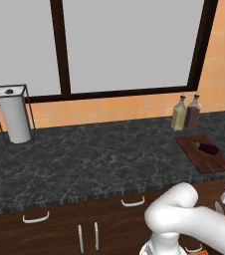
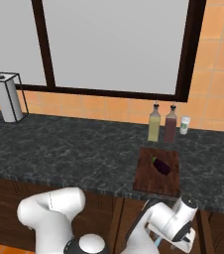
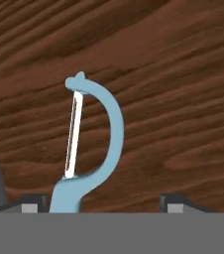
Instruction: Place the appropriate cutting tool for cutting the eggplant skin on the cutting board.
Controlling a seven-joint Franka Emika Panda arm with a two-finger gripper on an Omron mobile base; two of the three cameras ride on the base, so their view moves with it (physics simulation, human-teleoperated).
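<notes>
Light-blue peeler (image 3: 91,149), curved frame with a slim white blade, rises between the spread jaws against dark wood grain; contact cannot be confirmed. Eggplant (image 2: 161,165), dark purple, lies on the cutting board (image 2: 146,178) atop the counter (image 2: 74,149).

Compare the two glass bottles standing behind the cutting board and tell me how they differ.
The left bottle holds pale yellow-green liquid, while the right bottle holds dark reddish-brown liquid. The left bottle stands behind the near-left part of the cutting board; the right bottle stands nearer the small white cup. Both are upright, similar in height and shape, with narrow necks and dark stoppers, close together against the tiled wall.
</notes>
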